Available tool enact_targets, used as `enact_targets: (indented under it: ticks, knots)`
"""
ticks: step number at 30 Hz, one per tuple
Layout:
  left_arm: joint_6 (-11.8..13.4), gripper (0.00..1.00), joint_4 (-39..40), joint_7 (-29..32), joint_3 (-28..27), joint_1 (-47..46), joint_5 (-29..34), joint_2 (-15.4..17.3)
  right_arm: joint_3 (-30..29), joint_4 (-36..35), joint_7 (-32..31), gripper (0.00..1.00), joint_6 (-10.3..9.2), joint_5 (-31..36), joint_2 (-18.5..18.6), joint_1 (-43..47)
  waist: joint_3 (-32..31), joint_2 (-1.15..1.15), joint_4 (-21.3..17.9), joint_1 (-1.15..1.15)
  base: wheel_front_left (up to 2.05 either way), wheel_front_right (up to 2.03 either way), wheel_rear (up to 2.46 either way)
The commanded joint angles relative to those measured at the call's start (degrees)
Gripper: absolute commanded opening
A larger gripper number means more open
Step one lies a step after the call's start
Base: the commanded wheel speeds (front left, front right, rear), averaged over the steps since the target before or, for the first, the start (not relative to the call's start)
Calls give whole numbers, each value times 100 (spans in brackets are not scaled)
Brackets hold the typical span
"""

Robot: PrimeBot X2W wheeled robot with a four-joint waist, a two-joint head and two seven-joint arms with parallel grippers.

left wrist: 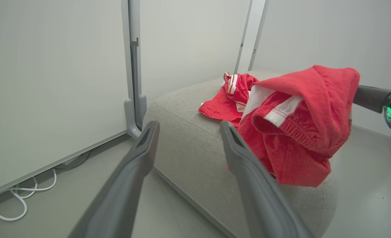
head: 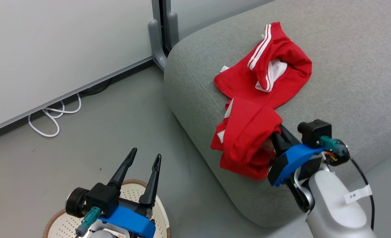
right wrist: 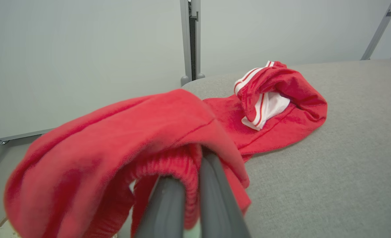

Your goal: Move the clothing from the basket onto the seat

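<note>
One red garment (head: 264, 71) with white stripes lies spread on the grey seat (head: 347, 66). A second red garment (head: 248, 138) hangs over the seat's near edge, draped over my right gripper (head: 274, 138), which is shut on its elastic hem (right wrist: 182, 165). Its fingertips are buried in the cloth. The basket (head: 66, 221) stands on the floor at the lower left, partly under my left arm. My left gripper (head: 145, 157) hovers above the basket rim, open and holding nothing. In the left wrist view the held garment (left wrist: 297, 125) hangs off the seat corner (left wrist: 188, 132).
White partition panels (head: 66, 49) with a grey post (head: 160, 33) stand behind the seat's left end. A white cable (head: 53, 115) loops on the grey floor (head: 116, 125) at the panel foot.
</note>
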State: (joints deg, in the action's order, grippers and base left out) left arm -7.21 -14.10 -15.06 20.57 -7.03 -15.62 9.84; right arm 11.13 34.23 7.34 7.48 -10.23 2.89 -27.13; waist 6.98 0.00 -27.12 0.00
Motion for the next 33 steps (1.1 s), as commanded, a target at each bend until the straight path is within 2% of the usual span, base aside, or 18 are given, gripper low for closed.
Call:
enact_targets:
  ticks: [1,10,15,19,24,33]
  knots:
    - [-41,100,10,-17,-22,-70,30,15,-90,-47,37,0,3,-22,-1,-161,27,0,50,0,0,0,0]
    - [-41,100,188,-17,1,-298,169,86,-1073,-27,-356,0,2,453,64,-1203,540,0,391,0,0,0,0]
    - [-41,100,604,-16,104,-647,162,198,-1651,-131,-679,0,3,337,473,-2084,1217,0,721,0,0,0,0]
    - [-41,100,860,-16,177,-920,207,326,-2027,-201,-803,0,2,407,955,-2655,1704,0,925,0,0,0,0]
    - [-41,100,1085,-17,276,-1190,299,492,-2653,-251,-844,0,2,402,1383,-3279,2373,0,1139,0,0,0,0]
    - [-41,100,1500,-16,260,-1570,465,692,-3679,8,-684,0,2,586,1813,-3766,3297,0,1436,0,0,0,0]
